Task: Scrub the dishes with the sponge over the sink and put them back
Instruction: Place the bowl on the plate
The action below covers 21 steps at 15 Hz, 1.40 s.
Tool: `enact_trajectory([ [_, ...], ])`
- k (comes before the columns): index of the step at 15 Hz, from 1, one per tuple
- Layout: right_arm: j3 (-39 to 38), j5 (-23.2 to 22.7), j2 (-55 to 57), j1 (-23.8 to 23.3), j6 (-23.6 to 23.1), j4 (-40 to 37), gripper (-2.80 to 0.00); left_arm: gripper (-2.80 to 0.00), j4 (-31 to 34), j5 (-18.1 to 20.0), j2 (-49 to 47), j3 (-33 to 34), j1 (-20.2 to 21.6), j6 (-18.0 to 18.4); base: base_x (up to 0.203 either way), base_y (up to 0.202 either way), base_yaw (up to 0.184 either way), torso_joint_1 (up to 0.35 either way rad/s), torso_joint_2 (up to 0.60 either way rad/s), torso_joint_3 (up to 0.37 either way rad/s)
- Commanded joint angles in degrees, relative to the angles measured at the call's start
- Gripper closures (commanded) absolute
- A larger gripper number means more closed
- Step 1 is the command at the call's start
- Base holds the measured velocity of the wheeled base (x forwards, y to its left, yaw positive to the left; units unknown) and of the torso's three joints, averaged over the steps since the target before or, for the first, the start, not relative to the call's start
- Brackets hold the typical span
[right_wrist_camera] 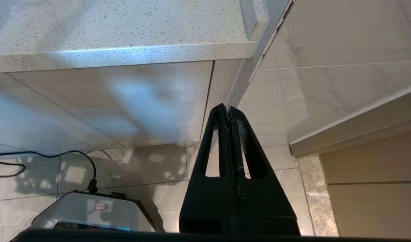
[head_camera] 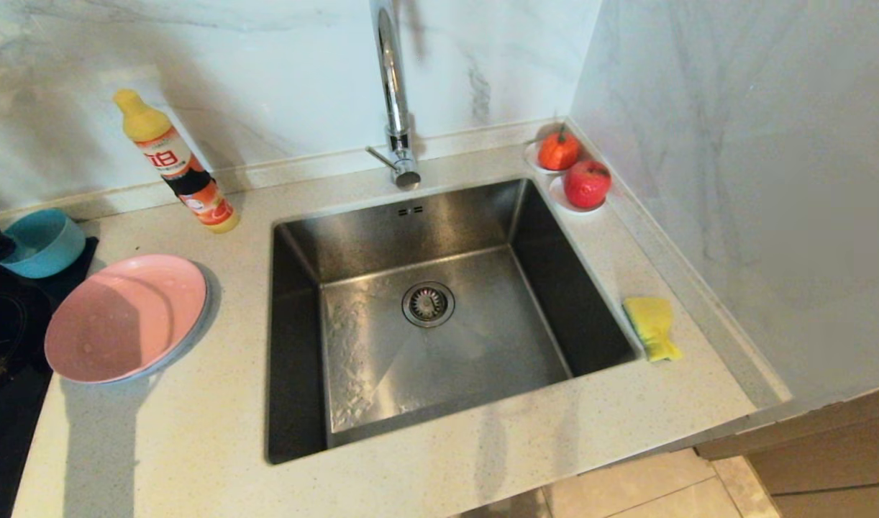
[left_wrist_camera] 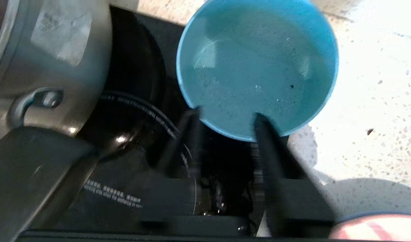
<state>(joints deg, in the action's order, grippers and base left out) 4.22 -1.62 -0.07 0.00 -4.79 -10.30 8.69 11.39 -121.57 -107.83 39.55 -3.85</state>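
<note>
Two black fingers (left_wrist_camera: 262, 141) of the left gripper (left_wrist_camera: 227, 117) stand apart at the near rim of the teal bowl (left_wrist_camera: 256, 67), gripping nothing; the bowl sits at the counter's left edge behind the pink plate (head_camera: 126, 316). Right of the sink (head_camera: 439, 309) lies the yellow sponge (head_camera: 652, 327). Below the counter, the right gripper (right_wrist_camera: 228, 112) hangs pressed closed and empty.
</note>
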Motion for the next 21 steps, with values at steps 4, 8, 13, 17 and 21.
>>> enact_trajectory([
  [4,0.00,-0.05,0.07,0.00,-0.04,-0.07,0.00,-2.80,1.67,4.92,-0.38,-0.02,-0.35,-1.03,0.000,0.000,0.000,0.000,0.00,0.000],
  [8,0.00,-0.05,0.07,0.00,-0.04,-0.07,0.00,-2.80,3.17,8.38,-1.04,-0.02,-0.79,-0.98,0.000,0.000,0.000,0.000,0.00,0.000],
  [13,0.00,-0.05,0.07,0.00,-0.04,-0.07,0.00,-2.80,2.76,9.88,-1.92,-0.02,-1.23,-0.89,0.000,0.000,0.000,0.000,0.00,0.000],
  [17,0.00,-0.05,0.07,0.00,-0.04,-0.07,0.00,-2.80,-0.13,11.98,-2.32,-0.10,-1.76,-0.54,0.000,0.000,0.000,0.000,0.00,0.000],
  [21,0.00,-0.05,0.07,0.00,-0.04,-0.07,0.00,-2.80,0.51,14.60,1.32,-0.10,-1.94,0.36,0.000,0.000,0.000,0.000,0.00,0.000],
])
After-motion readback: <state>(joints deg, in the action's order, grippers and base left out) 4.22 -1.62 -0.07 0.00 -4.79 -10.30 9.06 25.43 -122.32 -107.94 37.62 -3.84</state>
